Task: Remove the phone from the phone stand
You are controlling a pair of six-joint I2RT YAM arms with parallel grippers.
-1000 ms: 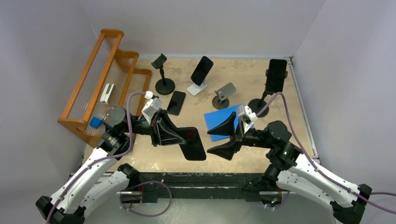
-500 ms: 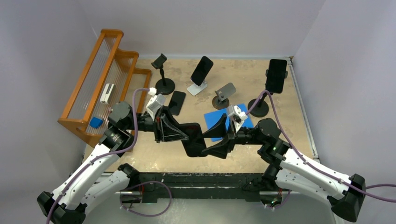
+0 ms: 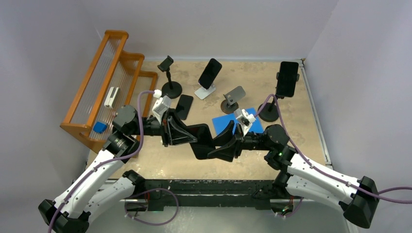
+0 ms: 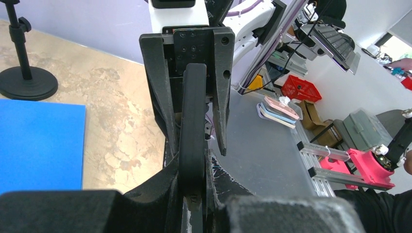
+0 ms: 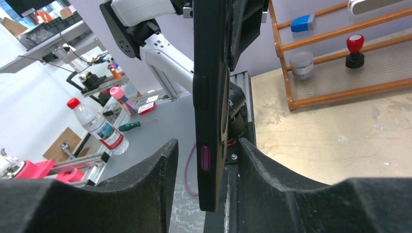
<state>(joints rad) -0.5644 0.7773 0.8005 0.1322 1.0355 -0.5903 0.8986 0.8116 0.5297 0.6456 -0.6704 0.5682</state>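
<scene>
A black phone [image 3: 201, 141] hangs in the air over the table's near middle, with my left gripper [image 3: 187, 137] shut on its left end. The left wrist view shows the phone [image 4: 193, 121] edge-on, pinched between my left gripper's [image 4: 192, 162] fingers. My right gripper [image 3: 218, 145] straddles the phone's other end. In the right wrist view the phone [image 5: 211, 121] stands between the jaws of my right gripper [image 5: 206, 143] with a gap on each side, so it is open. Behind stand an empty black clamp stand [image 3: 170, 80] and an empty grey stand [image 3: 232, 98].
Two more stands hold phones: a white one [image 3: 209, 75] and a tall black clamp stand [image 3: 285, 80] at the back right. Another phone [image 3: 183, 107] lies flat on the table. A blue mat [image 3: 238, 127] lies under the right arm. An orange rack [image 3: 109, 82] lines the left side.
My right gripper has moved left onto the phone's free end and its jaws have narrowed around it. The left gripper has carried the phone slightly towards the back of the table.
</scene>
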